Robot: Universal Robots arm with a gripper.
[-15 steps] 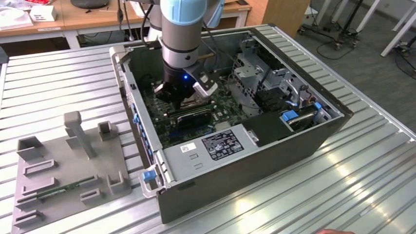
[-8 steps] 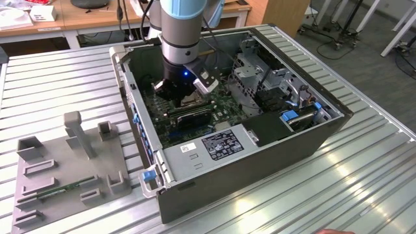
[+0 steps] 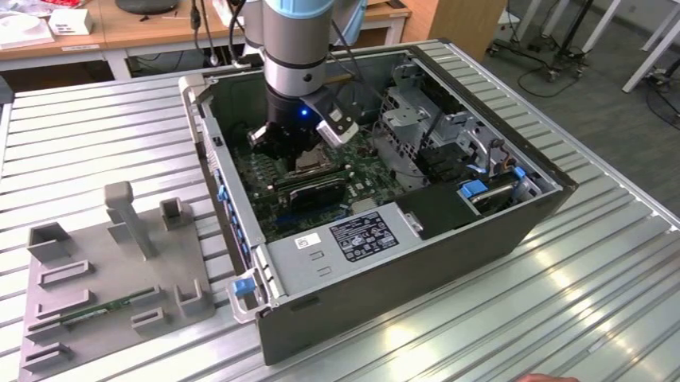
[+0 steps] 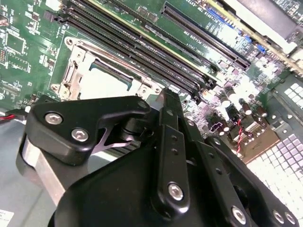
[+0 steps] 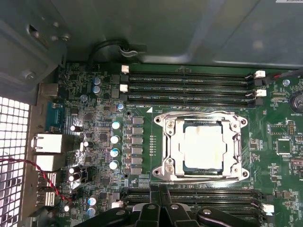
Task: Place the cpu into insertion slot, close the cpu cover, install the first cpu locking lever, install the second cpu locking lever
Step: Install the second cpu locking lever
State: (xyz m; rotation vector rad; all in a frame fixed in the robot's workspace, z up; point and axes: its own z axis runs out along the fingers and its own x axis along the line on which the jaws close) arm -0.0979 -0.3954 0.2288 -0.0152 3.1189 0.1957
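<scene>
1. Computer case (image 3: 425,239), side panel off, lying on the ribbed metal counter (image 3: 595,270); green motherboard (image 5: 284,137) exposed inside.
2. Grey fixture tray (image 3: 107,270) with upright posts, on the counter toward the exterior view's left, well apart from the case.
3. Memory slots (image 5: 189,87), long and black, running along both sides of the socket; white latches at their ends.
4. Row of capacitors (image 5: 115,144) just beside the socket; red wire (image 5: 28,165) near the rear ports.
5. Insertion slot (image 5: 163,146), silvery rim on the board; cpu (image 5: 203,146) seated in it, pale metal top showing.
6. Cpu cover (image 5: 201,117), metal frame lying flat around the cpu's window.
7. Arm (image 3: 298,48), descending near-vertically into the open case, wrist directly above the socket area.
8. Pincer (image 5: 158,201), black linkage, fingers drawn together and holding nothing, poised just beside the socket's edge over the nearer memory slots; in the second wrist view its body (image 4: 142,165) blocks part of the socket.
</scene>
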